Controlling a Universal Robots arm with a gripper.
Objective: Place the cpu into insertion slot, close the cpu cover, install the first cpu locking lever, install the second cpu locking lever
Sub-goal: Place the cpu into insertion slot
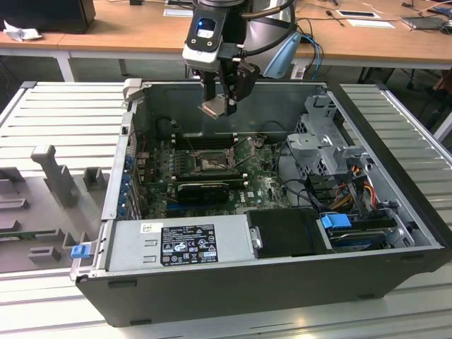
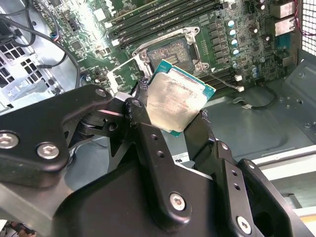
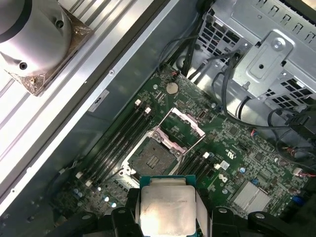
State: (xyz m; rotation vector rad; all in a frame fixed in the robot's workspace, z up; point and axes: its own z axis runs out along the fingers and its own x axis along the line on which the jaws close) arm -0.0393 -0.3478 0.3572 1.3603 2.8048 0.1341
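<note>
While one gripper (image 1: 220,107) hangs over an open computer case (image 1: 395,166), its fingers are clamped on one cpu (image 1: 213,108).
Two opposite edges of the cpu are pinched, silver top toward the wrist. In the first wrist view one empty socket (image 3: 154,159) lies below, well apart, its one cpu cover (image 3: 181,123) raised; open air surrounds the cpu.

The cpu (image 2: 178,101) top is smeary silver-grey with a teal-green edge, and the gripper (image 1: 220,105) is plain black. The motherboard (image 1: 265,185) is green with black slots. In the exterior view there's a bright blue clip (image 1: 80,250) at its 8 o'clock.
</note>
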